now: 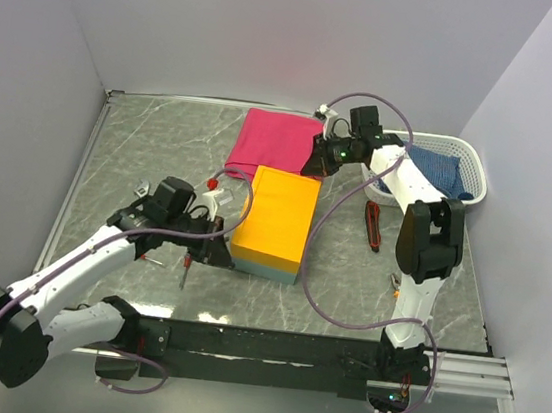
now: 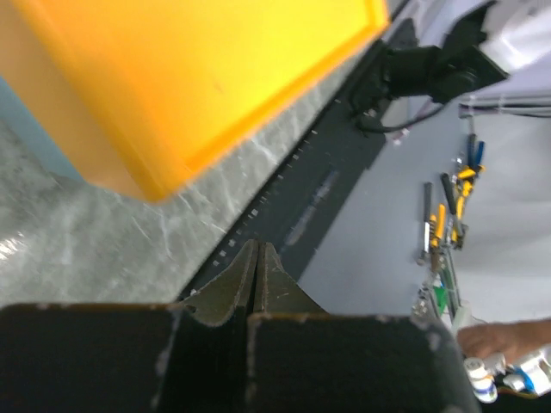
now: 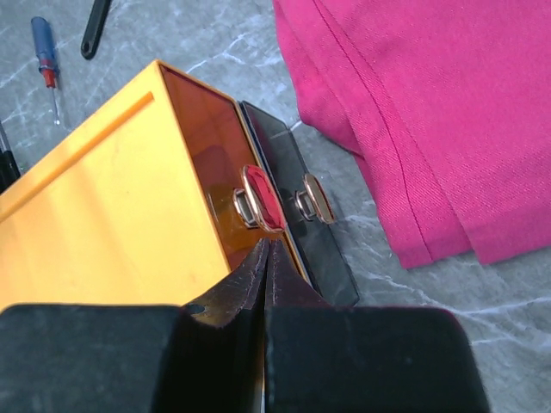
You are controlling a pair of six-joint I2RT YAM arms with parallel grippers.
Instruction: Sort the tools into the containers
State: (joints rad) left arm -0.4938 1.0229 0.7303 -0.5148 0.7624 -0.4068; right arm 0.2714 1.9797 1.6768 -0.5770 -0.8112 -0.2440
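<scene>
Closed right pincer beside glossy orange-topped box.

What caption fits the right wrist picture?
Shut right pincer points at the latch of the orange box, beside a pink cloth.

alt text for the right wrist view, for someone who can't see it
The right gripper, jaws shut, points at a shiny metal latch on the end of the orange-yellow rectangular box. A folded pink cloth lies to the right on the grey marbled table, and a small blue-handled screwdriver lies top left.
</scene>
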